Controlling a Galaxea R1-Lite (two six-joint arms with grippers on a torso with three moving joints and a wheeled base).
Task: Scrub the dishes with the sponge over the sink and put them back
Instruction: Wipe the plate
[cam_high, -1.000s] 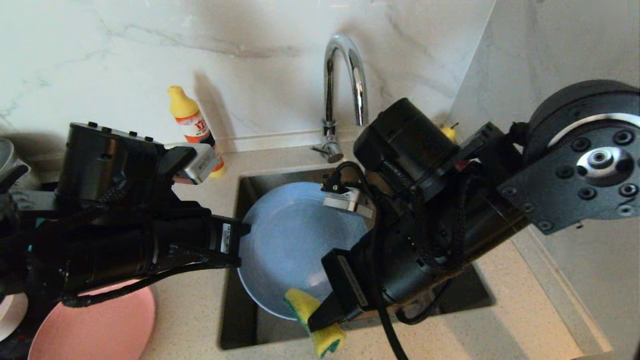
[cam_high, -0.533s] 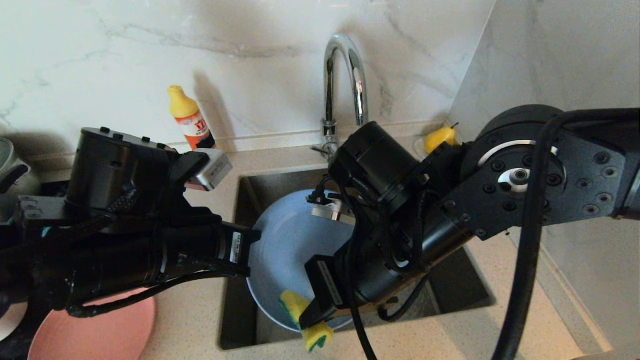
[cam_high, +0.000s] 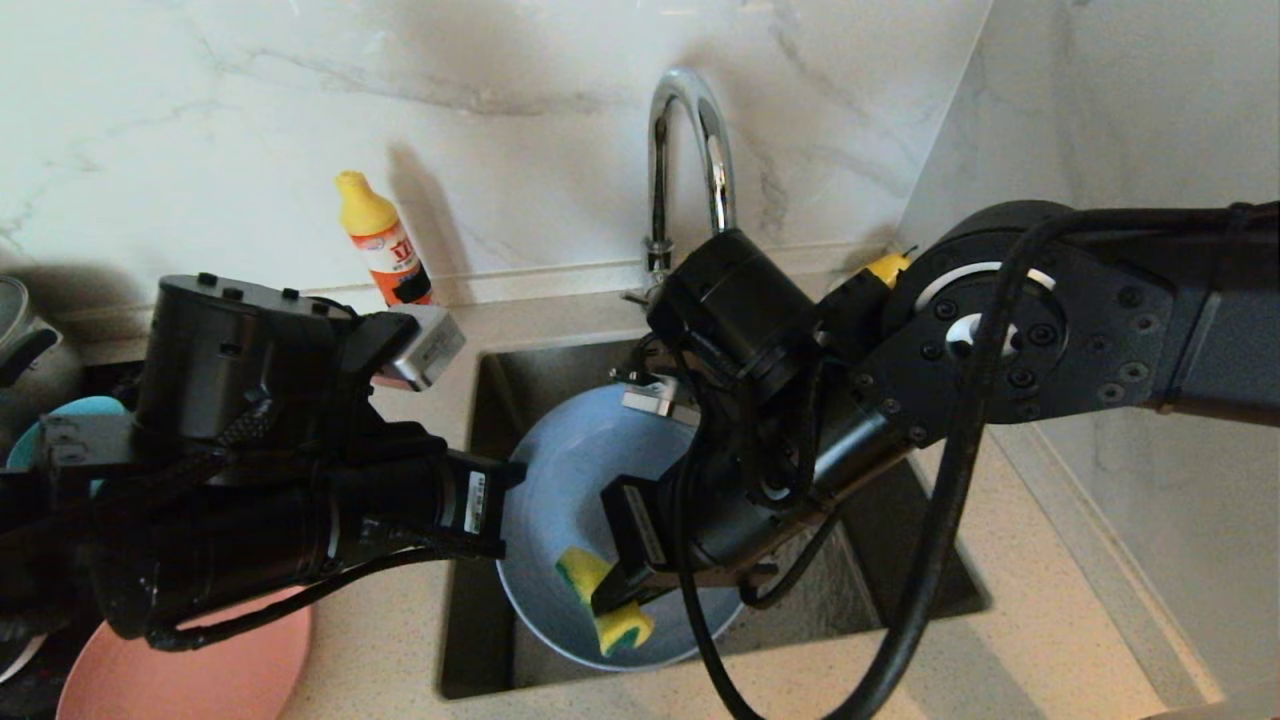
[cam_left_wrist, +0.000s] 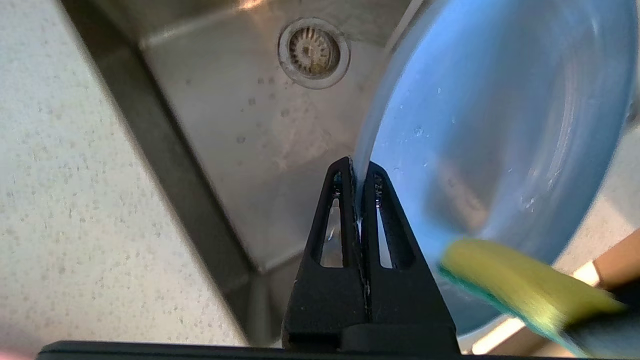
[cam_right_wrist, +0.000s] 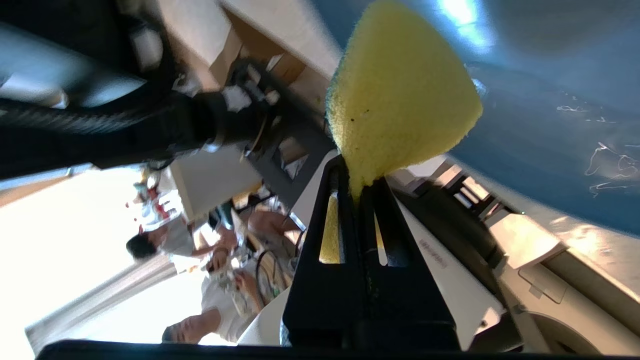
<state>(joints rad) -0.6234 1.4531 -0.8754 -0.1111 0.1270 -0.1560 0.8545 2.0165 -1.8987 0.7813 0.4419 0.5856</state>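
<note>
Over the sink (cam_high: 480, 400), blue plate (cam_high: 560, 480) held tilted on edge, its face turned toward the right arm

Left gripper (cam_left_wrist: 357, 170) clenched on the plate's rim at the sink's left side, fingers pinched tight with the thin blue edge between them, drain strainer (cam_left_wrist: 314, 52) showing beyond on the steel floor of the basin

Right gripper (cam_right_wrist: 357, 187) clamped on the sponge (cam_right_wrist: 400, 105), yellow foam bulging out past the fingertips, green scouring face showing along one edge in the left wrist view

Sponge held just in front of the lower part of the plate's face, near the sink's front wall, not yet touching the blue surface

Streaks and specks of water on the plate

Behind the sink, chrome faucet (cam_high: 685, 160) arching over; to the sink's left on the counter, orange detergent bottle (cam_high: 385, 240) with yellow cap standing upright against the marble wall

Pink plate (cam_high: 200, 670) lying flat on the counter left of the sink's front corner, half hidden under the left arm

Teal bowl (cam_high: 50, 420) just peeking out farther left of the sink
</note>
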